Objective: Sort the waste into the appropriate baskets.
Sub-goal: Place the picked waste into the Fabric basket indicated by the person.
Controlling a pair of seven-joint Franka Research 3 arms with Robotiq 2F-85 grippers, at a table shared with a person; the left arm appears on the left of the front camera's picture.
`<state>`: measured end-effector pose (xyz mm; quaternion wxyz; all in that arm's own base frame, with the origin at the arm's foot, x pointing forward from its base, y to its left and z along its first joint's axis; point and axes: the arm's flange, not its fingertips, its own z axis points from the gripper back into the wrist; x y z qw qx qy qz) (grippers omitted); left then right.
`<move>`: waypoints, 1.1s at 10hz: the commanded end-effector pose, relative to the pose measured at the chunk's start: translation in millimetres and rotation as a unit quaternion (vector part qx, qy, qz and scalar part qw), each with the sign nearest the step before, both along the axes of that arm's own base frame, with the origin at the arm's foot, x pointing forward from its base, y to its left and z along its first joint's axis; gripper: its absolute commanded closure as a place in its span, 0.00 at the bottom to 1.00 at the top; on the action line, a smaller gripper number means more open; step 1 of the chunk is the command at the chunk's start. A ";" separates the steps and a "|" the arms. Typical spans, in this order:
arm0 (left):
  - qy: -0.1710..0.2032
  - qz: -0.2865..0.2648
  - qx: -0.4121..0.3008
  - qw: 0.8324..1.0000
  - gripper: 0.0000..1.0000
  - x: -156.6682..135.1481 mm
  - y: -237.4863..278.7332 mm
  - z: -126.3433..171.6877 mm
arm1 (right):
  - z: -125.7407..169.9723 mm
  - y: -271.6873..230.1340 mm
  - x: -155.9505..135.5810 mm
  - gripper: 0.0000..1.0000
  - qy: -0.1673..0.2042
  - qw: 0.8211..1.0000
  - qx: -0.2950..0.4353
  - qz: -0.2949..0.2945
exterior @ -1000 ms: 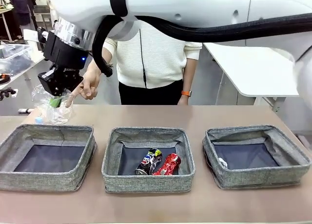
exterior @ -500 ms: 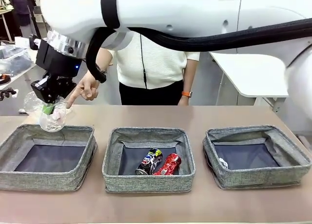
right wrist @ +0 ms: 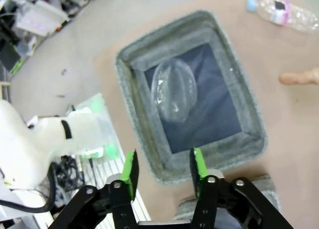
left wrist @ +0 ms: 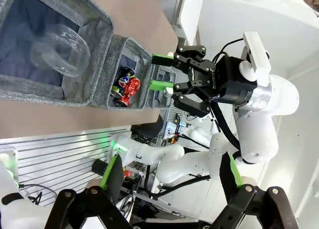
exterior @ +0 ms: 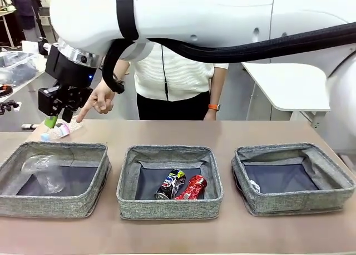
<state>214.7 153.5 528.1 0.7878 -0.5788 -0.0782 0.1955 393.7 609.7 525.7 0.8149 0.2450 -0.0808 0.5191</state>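
Brown table (exterior: 167, 130), right tool (exterior: 58, 119) apart and empty above left basket (exterior: 55, 206), clear plastic container inside, left tool (left wrist: 173, 160) apart.

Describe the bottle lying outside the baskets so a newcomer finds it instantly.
Find the leftmost grey woven fabric basket of three. Beyond its far rim, on the table, lies a clear plastic bottle. Unlike the bare container inside that basket, it has a pink label and blue cap.

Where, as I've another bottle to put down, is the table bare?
Bare: the table behind the middle basket and right basket, and its near edge. Crowded: behind the left basket, by the pink-labelled bottle, person's hand and right gripper.
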 end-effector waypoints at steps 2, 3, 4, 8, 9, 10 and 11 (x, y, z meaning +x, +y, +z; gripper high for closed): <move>-0.003 -0.003 -0.002 1.000 0.00 -1.6 0.7 1.4 | 0.4 -15.2 -3.3 0.00 0.003 1.000 0.015 -0.018; -0.003 -0.003 -0.002 1.000 0.00 -1.6 0.7 1.4 | -0.1 -15.6 -3.0 0.00 0.004 1.000 0.015 -0.021; -0.003 -0.003 -0.002 1.000 0.00 -1.6 0.7 1.4 | -0.5 -15.7 -2.8 0.00 0.007 1.000 0.016 -0.023; -0.027 -0.058 -0.035 0.997 0.00 0.7 -34.0 10.8 | 21.4 -98.2 -5.9 0.00 0.139 0.982 0.070 -0.111; -0.028 -0.118 -0.064 0.991 0.00 6.8 -70.0 10.8 | 27.9 -155.7 -21.2 0.00 0.176 0.965 0.133 -0.140; -0.014 -0.172 -0.077 0.982 0.00 16.6 -104.2 4.2 | 28.9 -212.1 -46.5 0.00 0.172 0.949 0.173 -0.199; -0.003 -0.212 -0.087 0.973 0.00 24.7 -132.2 -1.1 | 27.8 -265.6 -77.4 0.00 0.174 0.926 0.212 -0.260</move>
